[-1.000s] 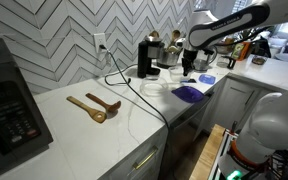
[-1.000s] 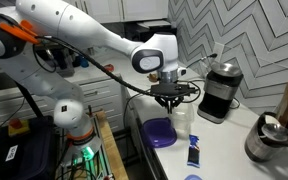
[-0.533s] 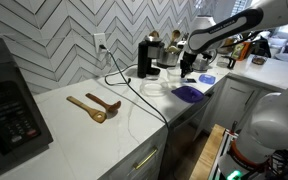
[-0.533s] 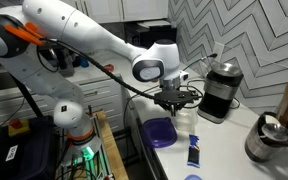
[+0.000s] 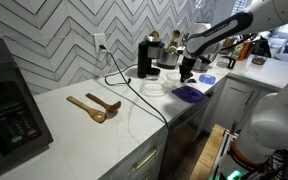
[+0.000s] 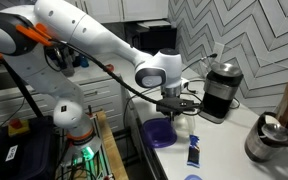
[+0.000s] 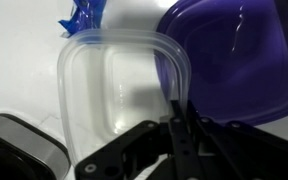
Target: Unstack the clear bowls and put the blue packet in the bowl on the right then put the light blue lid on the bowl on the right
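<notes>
In the wrist view a clear bowl [image 7: 119, 90] fills the middle, on the white counter. My gripper [image 7: 177, 102] is shut, its fingers pinching the bowl's right rim. I cannot tell whether a second bowl sits inside it. The blue packet [image 7: 84, 15] lies just beyond the bowl's far edge; it also shows on the counter in an exterior view [image 6: 194, 152]. The light blue lid [image 5: 206, 79] lies on the counter behind the gripper [image 5: 186, 75]. In an exterior view the gripper [image 6: 179, 110] hangs low over the counter beside the coffee maker.
A larger dark blue-purple lid [image 7: 234, 50] lies right beside the bowl, also seen in both exterior views [image 6: 160, 131] [image 5: 189, 93]. A black coffee maker [image 6: 218, 90] and a metal utensil holder [image 6: 269, 140] stand nearby. Wooden spoons [image 5: 92, 106] and a cable [image 5: 134, 90] lie farther along the counter.
The gripper has come down closer to the counter and shifted slightly toward the coffee maker. It stayed shut throughout.
</notes>
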Robot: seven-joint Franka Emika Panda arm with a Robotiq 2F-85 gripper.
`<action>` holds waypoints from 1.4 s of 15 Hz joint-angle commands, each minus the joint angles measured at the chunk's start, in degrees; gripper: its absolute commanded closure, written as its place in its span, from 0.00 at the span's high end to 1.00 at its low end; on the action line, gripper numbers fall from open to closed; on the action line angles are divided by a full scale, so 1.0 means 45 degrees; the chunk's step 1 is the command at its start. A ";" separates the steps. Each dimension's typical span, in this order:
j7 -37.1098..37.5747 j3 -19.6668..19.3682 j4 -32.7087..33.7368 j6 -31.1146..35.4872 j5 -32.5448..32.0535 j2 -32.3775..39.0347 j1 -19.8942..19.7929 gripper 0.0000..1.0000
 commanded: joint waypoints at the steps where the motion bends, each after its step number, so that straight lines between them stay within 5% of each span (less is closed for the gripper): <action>1: -0.0197 0.0146 -0.0219 0.0794 0.0170 0.0275 -0.0338 0.25; 7: -0.0191 0.0177 -0.0237 0.2286 0.0286 -0.0423 -0.0409 0.68; 11: 0.2450 0.0658 0.0047 0.2202 -0.0722 -0.0445 -0.1469 0.97; 16: 0.4947 0.0415 0.0014 0.2904 -0.0923 -0.0674 -0.2222 1.00; 21: 0.4656 0.0269 0.0374 0.2046 -0.1017 -0.0257 -0.2023 1.00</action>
